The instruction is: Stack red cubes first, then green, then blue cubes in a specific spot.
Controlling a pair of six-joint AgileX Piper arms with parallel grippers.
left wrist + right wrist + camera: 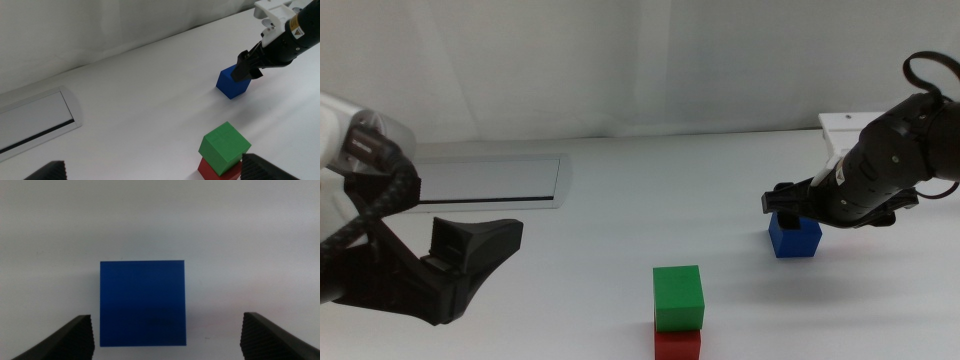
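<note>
The green cube [678,297] sits on top of the red cube [677,345] at the table's front middle; both also show in the left wrist view, green [224,147] on red [210,170]. The blue cube [794,237] rests on the white table to the right. My right gripper [787,205] hovers just above it, open. In the right wrist view the blue cube [142,302] lies between its spread jaws [170,340], untouched. My left gripper [480,240] is open and empty at the left, away from the stack.
A grey-framed panel [490,180] with a dark slot lies at the back left. A white block [845,125] stands at the back right behind the right arm. Bare white tabletop lies between the stack and the panel.
</note>
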